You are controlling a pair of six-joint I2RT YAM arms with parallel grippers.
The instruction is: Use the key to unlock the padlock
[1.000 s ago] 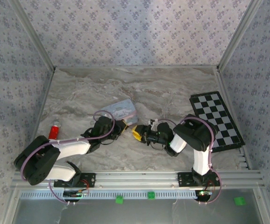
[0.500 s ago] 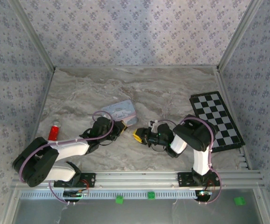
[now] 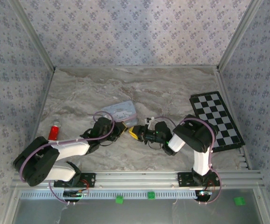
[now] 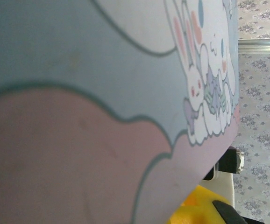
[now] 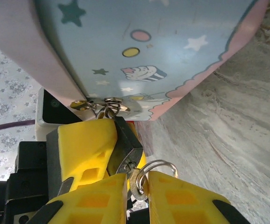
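The pale blue cartoon tin (image 3: 121,111) lies mid-table and looms close in both wrist views (image 4: 102,93) (image 5: 149,46). The small dark padlock (image 5: 124,140) hangs from the tin's metal hasp (image 5: 108,104). My left gripper (image 3: 120,128) is shut on the padlock, one yellow finger (image 5: 81,144) pressed along its side. My right gripper (image 3: 134,132) (image 5: 138,179) is part open around the silver key (image 5: 136,185), whose split ring (image 5: 159,167) sticks out above the fingers. The key's tip sits at the keyhole in the padlock's bottom face; how deep it goes is hidden.
A folded chessboard (image 3: 216,120) lies at the right edge of the marble table (image 3: 135,86). A small red object (image 3: 54,131) sits at the left, beside the left arm. Patterned walls close in three sides, and a metal rail (image 3: 139,177) runs along the front.
My right gripper has shifted a little left and away from me, closing the gap to the left gripper and the padlock. The left arm has barely moved.
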